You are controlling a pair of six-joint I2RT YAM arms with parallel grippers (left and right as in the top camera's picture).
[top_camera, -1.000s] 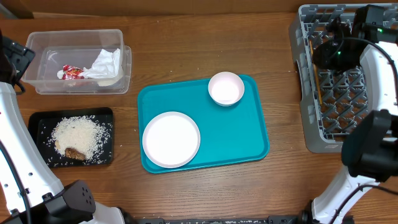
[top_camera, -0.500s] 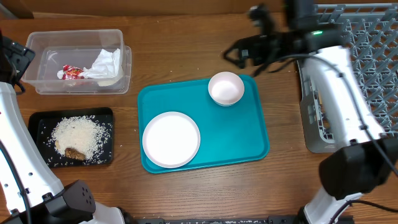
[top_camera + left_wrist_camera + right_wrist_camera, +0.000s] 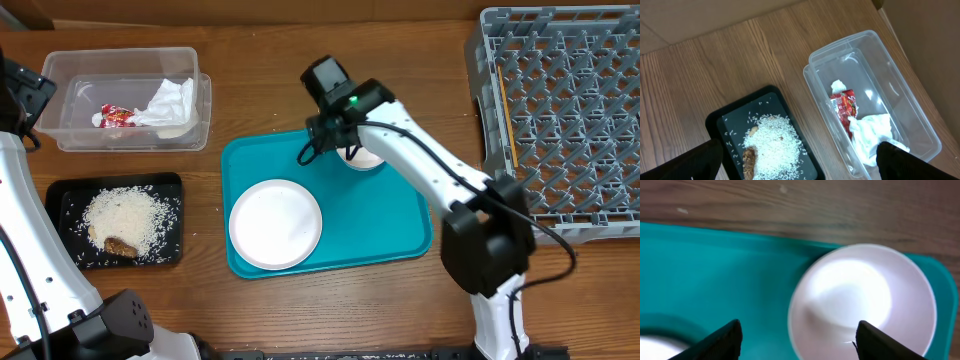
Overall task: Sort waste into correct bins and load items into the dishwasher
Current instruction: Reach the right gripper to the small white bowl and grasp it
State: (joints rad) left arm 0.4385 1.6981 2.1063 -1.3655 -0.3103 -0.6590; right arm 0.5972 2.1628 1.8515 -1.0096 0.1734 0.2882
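My right gripper (image 3: 335, 150) is open and empty, low over the teal tray (image 3: 400, 225), its fingers (image 3: 799, 340) straddling the left rim of the pale bowl (image 3: 865, 300). The bowl (image 3: 368, 158) is mostly hidden under the arm from overhead. A large white plate (image 3: 275, 224) lies on the tray's left. The clear tub (image 3: 60, 130) holds a crumpled napkin (image 3: 172, 103) and red-and-white wrapper (image 3: 115, 117). The black tray (image 3: 170, 250) holds rice (image 3: 125, 218) and a brown scrap (image 3: 120, 246). The grey dish rack (image 3: 560, 110) holds chopsticks (image 3: 504, 108). My left gripper (image 3: 800, 162) is open, high above the bins.
The left arm's white link (image 3: 25, 230) runs along the table's left edge. The rack stands at the far right. Bare wood lies between the teal tray and the rack, and along the table's front.
My right arm has swung left from the dish rack, across the table, and come down over the bowl on the teal tray. The left arm has not moved.
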